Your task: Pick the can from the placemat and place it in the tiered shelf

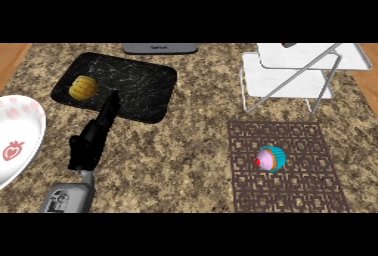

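One cupcake, with a teal wrapper and a red cherry, lies on its side on the one brown lattice-patterned placemat (295, 190). One white two-level shelf (284, 80) on thin metal legs stands beyond the placemat. One left hand (94, 136), black, fingers straight and released, holds nothing over the speckled stone counter (184, 150). Its fingertips reach one dark marbled board (140, 80).

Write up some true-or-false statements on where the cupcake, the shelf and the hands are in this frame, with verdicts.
1. The cupcake lies on the brown patterned placemat. True.
2. The cupcake sits in the tiered shelf. False: it is on the placemat, apart from the shelf.
3. The left hand is curled round the cupcake. False: its fingers are straight, across the counter from the cupcake.
4. A yellow item lies on the dark board. True.
5. Both hands show. False: only the left hand is in view.
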